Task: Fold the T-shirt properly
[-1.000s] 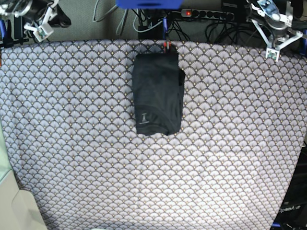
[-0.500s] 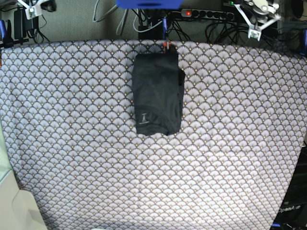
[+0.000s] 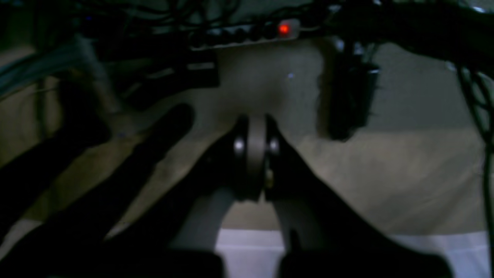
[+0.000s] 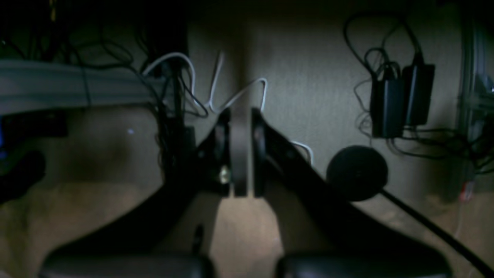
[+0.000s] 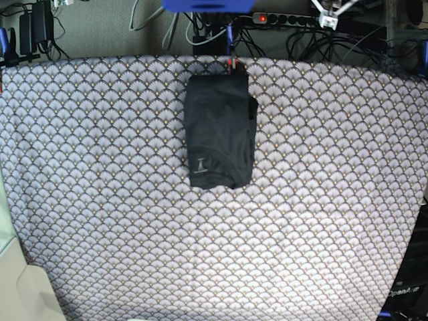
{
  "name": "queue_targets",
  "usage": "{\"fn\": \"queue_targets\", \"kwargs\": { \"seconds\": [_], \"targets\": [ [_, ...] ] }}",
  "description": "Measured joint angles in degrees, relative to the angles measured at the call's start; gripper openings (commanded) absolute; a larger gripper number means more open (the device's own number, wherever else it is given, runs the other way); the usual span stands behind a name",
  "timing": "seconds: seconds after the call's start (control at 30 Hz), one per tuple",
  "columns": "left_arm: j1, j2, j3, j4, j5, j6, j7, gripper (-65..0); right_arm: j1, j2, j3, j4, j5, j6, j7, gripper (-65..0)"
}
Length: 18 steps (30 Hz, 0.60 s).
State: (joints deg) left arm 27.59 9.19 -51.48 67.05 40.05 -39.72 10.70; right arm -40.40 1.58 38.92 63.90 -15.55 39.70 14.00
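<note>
The black T-shirt [image 5: 221, 130] lies folded into a narrow upright rectangle at the back middle of the patterned table [image 5: 100, 200], with a small pale label mark near its front end. Both grippers are above and behind the table, away from the shirt. Only a white tip of my left gripper [image 5: 331, 13] shows at the top right edge of the base view, and a trace of my right gripper [image 5: 63, 3] at the top left edge. In the wrist views the left gripper [image 3: 252, 146] and the right gripper [image 4: 239, 146] are both shut and empty. The shirt shows in neither wrist view.
A power strip with a red light [image 5: 262, 18] and tangled cables lie behind the table's back edge; the strip also shows in the left wrist view [image 3: 283, 28]. Black power adapters [image 4: 401, 100] lie on the floor. A pale object [image 5: 20, 287] stands at the front left corner.
Both arms have come down and drawn back toward the top edge of the base view; the left one also moved toward the middle. The T-shirt has not moved.
</note>
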Motion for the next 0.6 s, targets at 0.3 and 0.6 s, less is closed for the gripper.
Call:
{"fn": "queue_targets", "kwargs": {
  "seconds": [0.3, 0.6],
  "targets": [
    [-3.7, -0.2, -0.2, -14.0, 2.1, 0.1, -3.5, -65.0, 9.6, 4.8, 0.5, -22.6, -1.1, -0.1, 2.8, -65.0],
    [-10.1, -1.4, -0.2, -27.9, 1.7, 2.7, -3.4, -65.0, 23.8, 9.0, 0.4, -48.3, -12.0, -0.4, 2.8, -65.0]
  ]
}}
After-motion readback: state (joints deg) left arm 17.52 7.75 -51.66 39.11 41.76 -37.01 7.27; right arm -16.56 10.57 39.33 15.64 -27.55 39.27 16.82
